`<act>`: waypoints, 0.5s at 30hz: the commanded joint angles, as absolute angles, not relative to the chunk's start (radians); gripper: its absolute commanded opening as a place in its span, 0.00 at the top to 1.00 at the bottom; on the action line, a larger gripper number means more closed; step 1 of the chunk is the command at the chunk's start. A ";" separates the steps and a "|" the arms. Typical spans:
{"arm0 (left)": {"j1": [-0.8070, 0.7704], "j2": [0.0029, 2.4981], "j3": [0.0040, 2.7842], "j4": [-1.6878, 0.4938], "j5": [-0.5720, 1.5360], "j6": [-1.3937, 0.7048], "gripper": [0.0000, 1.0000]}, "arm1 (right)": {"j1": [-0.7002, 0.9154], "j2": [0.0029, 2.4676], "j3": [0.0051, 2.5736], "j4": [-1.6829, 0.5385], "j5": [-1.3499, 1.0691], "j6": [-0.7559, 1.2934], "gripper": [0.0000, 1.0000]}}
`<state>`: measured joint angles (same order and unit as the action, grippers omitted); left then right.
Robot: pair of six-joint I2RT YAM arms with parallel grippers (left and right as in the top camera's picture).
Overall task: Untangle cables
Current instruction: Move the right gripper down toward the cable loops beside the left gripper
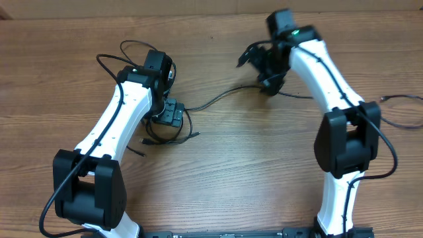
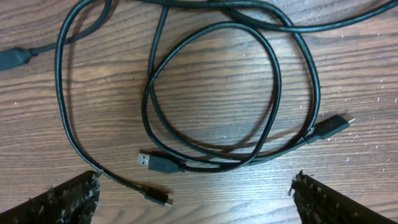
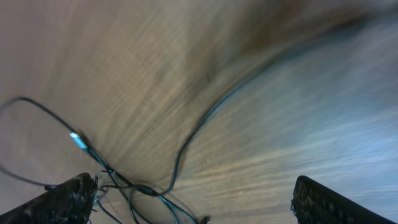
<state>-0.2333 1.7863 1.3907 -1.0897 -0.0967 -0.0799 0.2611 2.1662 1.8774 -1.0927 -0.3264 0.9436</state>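
Wood-grain table [image 1: 231, 173]; black cables [image 2: 158, 164] looped on it.

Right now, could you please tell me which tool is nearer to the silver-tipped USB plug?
Left. The left tool hangs right over the plug; the right tool is across the table, over a single stretch of cord.

Wood-grain tabletop [image 1: 225, 172]. Thin black cables [image 2: 278, 81] lie flat on it in loose overlapping loops, left of centre. Several ends rest on the wood, among them: USB plug [image 2: 155, 163], small plug [image 2: 163, 200], black plug [image 2: 328, 128]. 1 cord [image 1: 218, 99] trails right across the middle.
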 commanded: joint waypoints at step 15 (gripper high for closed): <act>-0.229 1.778 1.383 -1.095 -0.115 -0.101 0.00 | 0.452 2.157 1.786 -0.966 -0.318 1.272 0.00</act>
<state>-0.2333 1.7863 1.3899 -1.0954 -0.1024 -0.0799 0.4465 2.1674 1.7927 -0.9657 -0.3466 1.2324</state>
